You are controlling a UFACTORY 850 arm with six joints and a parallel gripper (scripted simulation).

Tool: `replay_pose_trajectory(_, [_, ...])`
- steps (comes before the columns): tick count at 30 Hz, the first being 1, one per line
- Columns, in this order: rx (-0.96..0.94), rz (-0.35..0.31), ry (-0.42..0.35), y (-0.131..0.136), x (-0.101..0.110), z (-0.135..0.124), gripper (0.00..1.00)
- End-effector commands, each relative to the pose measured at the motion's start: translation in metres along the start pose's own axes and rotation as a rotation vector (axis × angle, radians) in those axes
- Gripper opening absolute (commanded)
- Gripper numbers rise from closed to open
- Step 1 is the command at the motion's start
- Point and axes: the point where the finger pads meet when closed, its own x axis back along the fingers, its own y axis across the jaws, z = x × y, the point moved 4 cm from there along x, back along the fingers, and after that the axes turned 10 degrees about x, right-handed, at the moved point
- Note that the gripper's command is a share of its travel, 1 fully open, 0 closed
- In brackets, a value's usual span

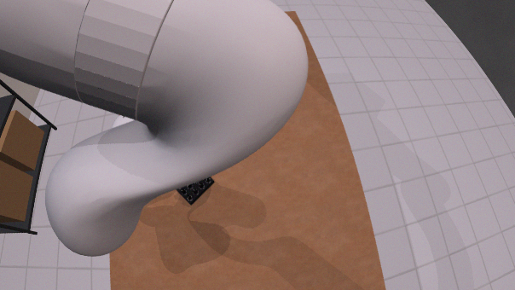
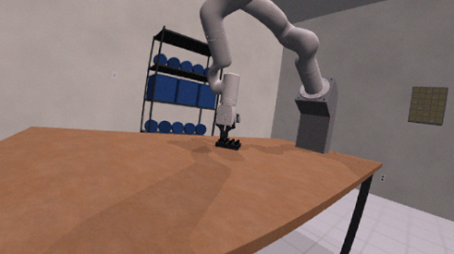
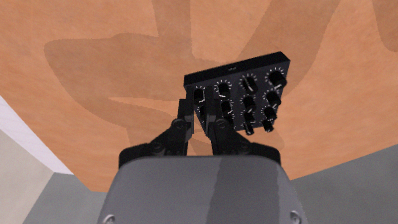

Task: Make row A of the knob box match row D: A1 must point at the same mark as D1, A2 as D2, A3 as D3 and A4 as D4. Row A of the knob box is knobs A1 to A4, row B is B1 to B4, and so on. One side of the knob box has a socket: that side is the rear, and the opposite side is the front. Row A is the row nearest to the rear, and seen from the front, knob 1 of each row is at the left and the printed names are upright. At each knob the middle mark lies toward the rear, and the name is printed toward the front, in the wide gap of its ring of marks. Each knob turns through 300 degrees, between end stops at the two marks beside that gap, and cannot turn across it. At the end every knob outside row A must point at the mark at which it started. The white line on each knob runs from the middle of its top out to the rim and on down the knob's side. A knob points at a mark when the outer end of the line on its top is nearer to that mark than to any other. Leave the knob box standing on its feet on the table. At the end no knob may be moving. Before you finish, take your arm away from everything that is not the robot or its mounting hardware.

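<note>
The black knob box (image 1: 197, 195) (image 2: 228, 145) (image 3: 215, 73) stands on the brown table. In the wrist view its rear side, with a small socket-like mark, is toward the top. My gripper (image 2: 223, 139) (image 3: 199, 96) points down at the box's rear left corner, its narrow fingers either side of knob A1 (image 3: 199, 94), which fills the gap. It looks shut on A1. Knobs A2 (image 3: 223, 90), A3 (image 3: 248, 84) and A4 (image 3: 276, 78) are uncovered. D3 (image 3: 249, 128) and D4 (image 3: 268, 125) show at the far end; D1 and D2 are hidden by the fingers. Exact marks are too small to read.
Knobs B1 and B2 stand close beside the fingers. The arm (image 1: 192, 107) (image 2: 218, 37) covers much of the top view and hides the gripper there. A shelf rack (image 2: 172, 103) stands beyond the table (image 2: 124, 188). The arm's base (image 2: 314, 129) stands at the table's far end.
</note>
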Motion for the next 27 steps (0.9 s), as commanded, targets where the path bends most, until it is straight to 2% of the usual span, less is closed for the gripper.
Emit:
replay_pose_trajectory(1, [0.101, 0.01, -0.001, 0.0001, 0.0002, 0.0, 0.08])
replay_pose_trajectory(11, [0.243, 0.01, 0.0, 0.0001, 0.0002, 0.0, 0.08])
replay_pose_trajectory(27, [0.326, 0.01, 0.0, 0.0001, 0.0002, 0.0, 0.08])
